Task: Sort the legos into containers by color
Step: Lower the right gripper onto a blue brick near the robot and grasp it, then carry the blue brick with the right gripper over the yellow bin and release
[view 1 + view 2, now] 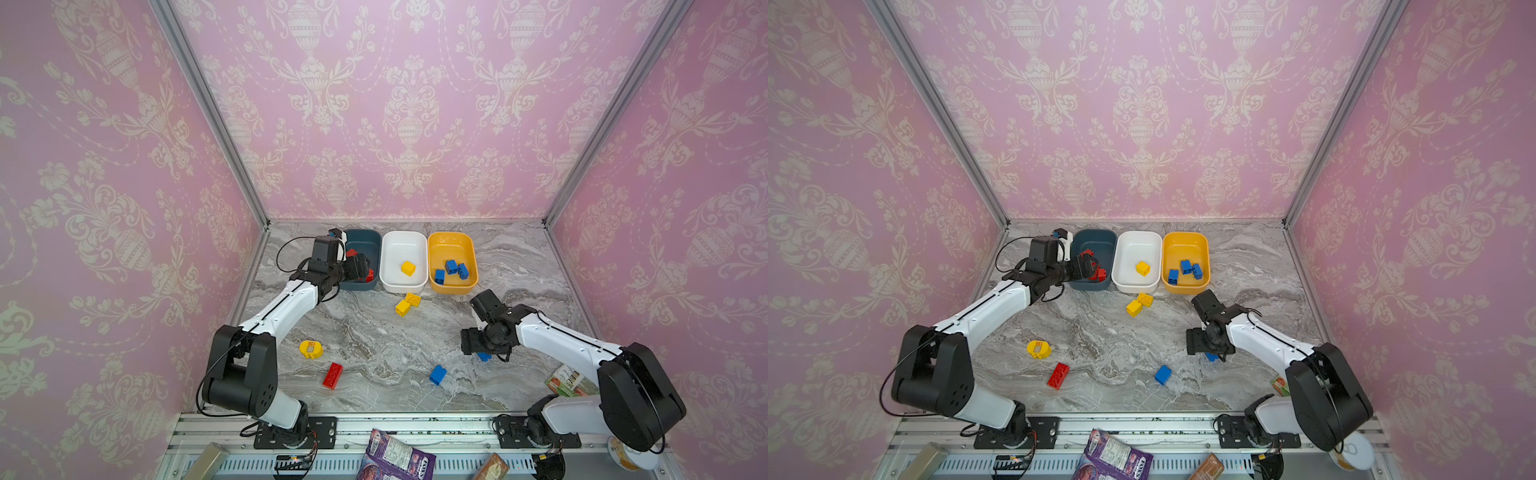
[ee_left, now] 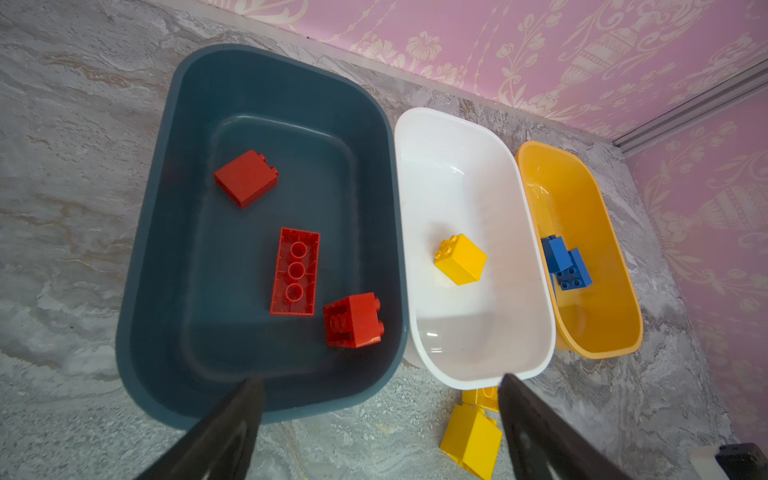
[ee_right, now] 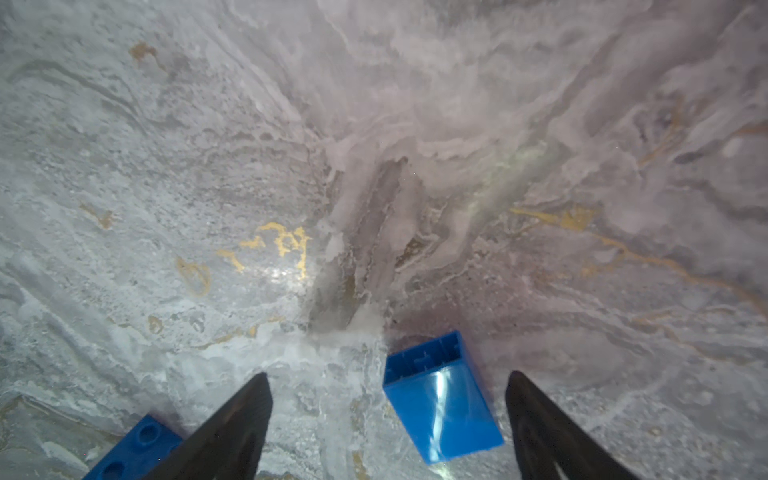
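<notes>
Two claws stand spread and empty. Your right gripper (image 3: 387, 374) straddles a blue brick (image 3: 442, 399), untouched, well in front of the white tub (image 1: 399, 249). It looks light, hard and slick: pinch its flat sides. A second blue brick (image 3: 133, 449) lies near one finger. Your left gripper (image 2: 382, 375) hovers over the teal tub (image 2: 166, 208), beside the white tub.

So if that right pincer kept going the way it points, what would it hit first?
Most likely the blue brick lying between the open jaws of the right pincer; otherwise the marble tabletop beneath. Depth is unclear.
</notes>
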You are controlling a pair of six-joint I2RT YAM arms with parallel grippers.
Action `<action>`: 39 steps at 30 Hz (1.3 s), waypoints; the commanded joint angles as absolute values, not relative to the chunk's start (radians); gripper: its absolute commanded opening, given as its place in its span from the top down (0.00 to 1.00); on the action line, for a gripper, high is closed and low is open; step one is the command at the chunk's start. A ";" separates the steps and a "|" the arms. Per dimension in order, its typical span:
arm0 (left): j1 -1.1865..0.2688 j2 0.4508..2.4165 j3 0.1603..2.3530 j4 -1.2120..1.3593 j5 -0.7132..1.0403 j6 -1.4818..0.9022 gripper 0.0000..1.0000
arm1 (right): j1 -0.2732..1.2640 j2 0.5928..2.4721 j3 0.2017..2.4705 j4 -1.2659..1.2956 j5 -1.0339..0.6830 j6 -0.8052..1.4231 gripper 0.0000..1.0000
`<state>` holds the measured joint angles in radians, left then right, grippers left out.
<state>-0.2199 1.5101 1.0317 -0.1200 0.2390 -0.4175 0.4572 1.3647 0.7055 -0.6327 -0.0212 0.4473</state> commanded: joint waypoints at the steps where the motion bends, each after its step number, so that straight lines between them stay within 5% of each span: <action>1: -0.226 1.473 1.006 -0.115 0.265 -0.437 0.09 | 0.467 1.384 0.682 -0.631 -0.026 0.466 0.11; 10: -0.226 1.457 1.002 -0.114 0.265 -0.439 0.08 | 0.512 1.390 0.672 -0.621 -0.040 0.494 0.18; 27: -0.226 1.386 0.955 -0.124 0.279 -0.453 0.06 | 0.535 1.427 0.689 -0.619 0.051 0.490 0.58; 39: -0.224 1.311 0.892 -0.123 0.304 -0.477 0.03 | 0.537 1.367 0.751 -0.674 0.054 0.483 0.66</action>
